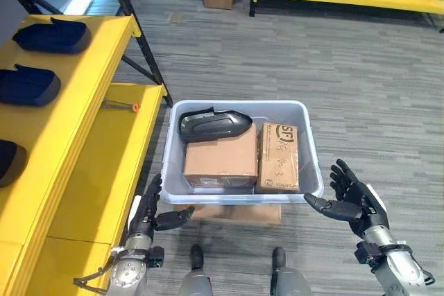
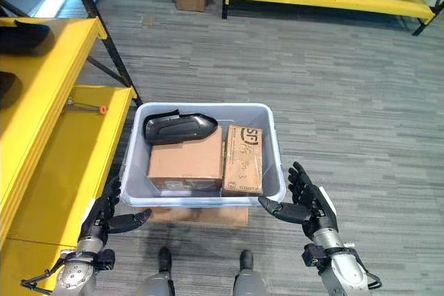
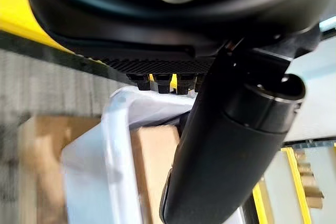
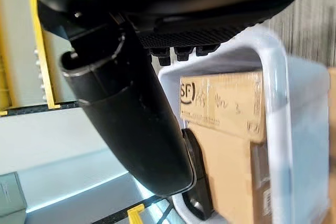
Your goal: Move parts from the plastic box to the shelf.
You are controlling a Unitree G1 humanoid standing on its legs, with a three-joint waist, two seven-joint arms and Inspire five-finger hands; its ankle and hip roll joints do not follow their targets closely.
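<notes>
Black part (image 1: 214, 125) lies crosswise in plastic box (image 1: 239, 197) | left hand (image 1: 149, 214), right hand (image 1: 350, 199) spread, empty

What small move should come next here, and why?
Probably reach one hand into the box for the black part. Both the left hand and right hand are open beside the box's near corners, holding nothing, and the part lies loose on top of a carton, with similar parts already on the shelf.
</notes>
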